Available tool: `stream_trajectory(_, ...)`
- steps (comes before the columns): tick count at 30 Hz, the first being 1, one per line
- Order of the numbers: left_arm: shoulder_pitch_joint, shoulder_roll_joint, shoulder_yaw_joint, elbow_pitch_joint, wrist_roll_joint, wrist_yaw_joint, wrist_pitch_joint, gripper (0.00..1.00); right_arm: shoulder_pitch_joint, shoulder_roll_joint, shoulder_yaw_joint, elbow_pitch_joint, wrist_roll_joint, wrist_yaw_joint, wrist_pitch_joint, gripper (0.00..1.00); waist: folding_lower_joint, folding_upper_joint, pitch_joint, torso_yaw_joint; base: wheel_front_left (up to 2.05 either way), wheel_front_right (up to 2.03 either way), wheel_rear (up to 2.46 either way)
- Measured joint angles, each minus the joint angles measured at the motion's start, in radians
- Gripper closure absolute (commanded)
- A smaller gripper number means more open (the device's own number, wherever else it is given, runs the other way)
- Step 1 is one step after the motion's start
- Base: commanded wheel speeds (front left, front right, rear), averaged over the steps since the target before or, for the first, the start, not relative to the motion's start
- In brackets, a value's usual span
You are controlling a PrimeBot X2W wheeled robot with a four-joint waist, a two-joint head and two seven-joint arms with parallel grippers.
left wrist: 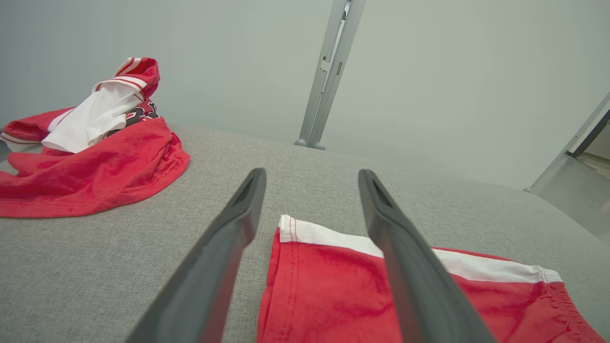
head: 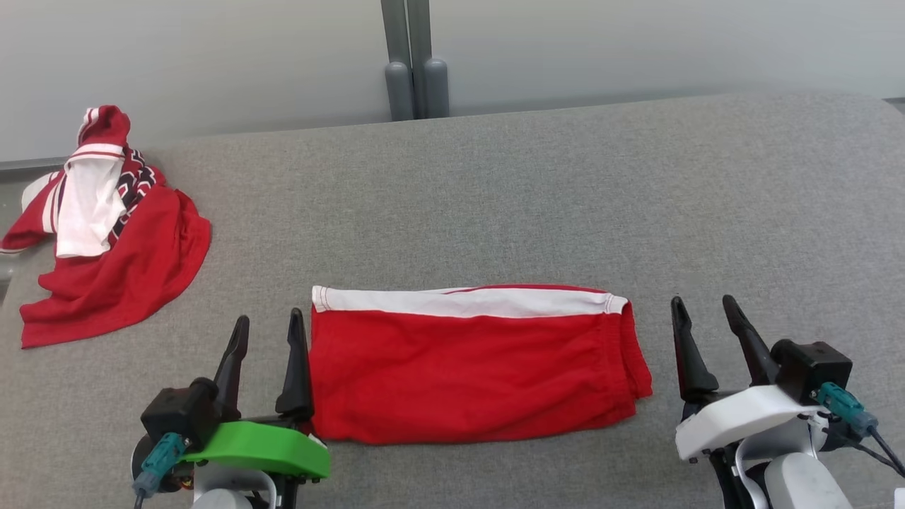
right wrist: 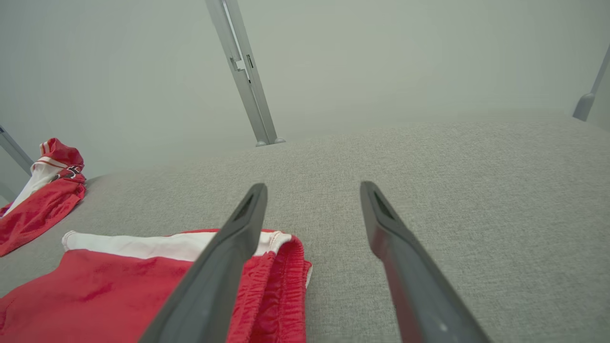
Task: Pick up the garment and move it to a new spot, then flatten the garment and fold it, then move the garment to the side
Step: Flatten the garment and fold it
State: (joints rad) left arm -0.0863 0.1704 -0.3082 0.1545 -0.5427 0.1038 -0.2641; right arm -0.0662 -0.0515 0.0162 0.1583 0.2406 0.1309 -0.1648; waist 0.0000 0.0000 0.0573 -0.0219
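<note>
Garment (head: 474, 367) lies folded flat at mid front edge of the surface (head: 565, 198). Left gripper (head: 269, 316) and right gripper (head: 703, 300) flank its ends, fingers apart, empty. Fold looks done. Next: pinch the right end with the right gripper, clear of the crumpled jersey (head: 113, 268) at the far-left corner.

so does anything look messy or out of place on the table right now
Only the crumpled red and white garment, heaped at the far left of the grey table, looks untidy. The folded red garment lies flat between the open left gripper and right gripper, though its right edge bunches slightly.
</note>
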Motion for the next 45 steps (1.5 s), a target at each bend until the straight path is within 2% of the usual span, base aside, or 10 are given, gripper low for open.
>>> stream_trajectory(9, 0.03, -0.047, 0.056, 0.062, 0.062, -0.035, 0.0, 0.0, 0.021, 0.001, 0.022, 0.099, -0.07, 0.0, -0.013, 0.0, 0.0, 0.0, -0.027, 0.006, 0.0, 0.0, 0.0)
stream_trajectory(18, 0.033, -0.084, 0.091, 0.071, 0.097, -0.069, 0.0, 0.0, -0.055, 0.002, 0.071, 0.253, -0.024, 0.0, 0.014, 0.0, 0.0, 0.0, -0.004, 0.033, 0.0, 0.0, 0.0)
stream_trajectory(26, 0.032, -0.103, 0.114, 0.083, 0.114, -0.094, 0.0, 0.0, -0.144, 0.002, 0.07, 0.421, 0.008, 0.0, 0.131, 0.0, 0.0, 0.0, 0.019, 0.064, 0.0, 0.0, 0.0)
stream_trajectory(31, 0.032, -0.113, 0.128, 0.089, 0.118, -0.1, 0.0, 0.0, -0.167, 0.002, 0.105, 0.448, 0.09, 0.0, 0.189, 0.0, 0.0, 0.0, 0.029, 0.071, 0.0, 0.0, 0.0)
stream_trajectory(32, 0.032, -0.113, 0.13, 0.09, 0.119, -0.101, 0.0, 0.0, -0.171, 0.001, 0.11, 0.45, 0.098, 0.0, 0.198, 0.08, 0.0, 0.0, 0.03, 0.071, 0.0, 0.0, 0.0)
stream_trajectory(34, 0.031, -0.115, 0.135, 0.092, 0.122, -0.104, 0.0, 0.0, -0.181, 0.001, 0.12, 0.454, 0.119, 0.0, 0.219, 0.54, 0.0, 0.0, 0.033, 0.069, 0.0, 0.0, 0.0)
stream_trajectory(36, 0.031, -0.116, 0.139, 0.093, 0.122, -0.105, 0.0, 0.0, -0.192, 0.0, 0.132, 0.457, 0.13, 0.0, 0.235, 0.69, 0.0, 0.0, 0.035, 0.065, 0.0, 0.0, 0.0)
stream_trajectory(37, 0.03, -0.116, 0.141, 0.094, 0.122, -0.106, 0.0, 0.0, -0.198, -0.001, 0.137, 0.458, 0.136, 0.0, 0.244, 0.81, 0.0, 0.0, 0.036, 0.063, 0.0, 0.0, 0.0)
stream_trajectory(38, 0.03, -0.117, 0.142, 0.094, 0.123, -0.109, 0.0, 0.0, -0.204, -0.002, 0.142, 0.46, 0.14, 0.0, 0.252, 0.98, 0.0, 0.0, 0.038, 0.06, 0.0, 0.0, 0.0)
stream_trajectory(45, 0.028, -0.119, 0.151, 0.094, 0.13, -0.115, 0.0, 0.0, -0.255, -0.043, 0.186, 0.436, 0.198, 0.0, 0.298, 1.0, 0.0, 0.0, 0.044, 0.031, 0.0, 0.0, 0.0)
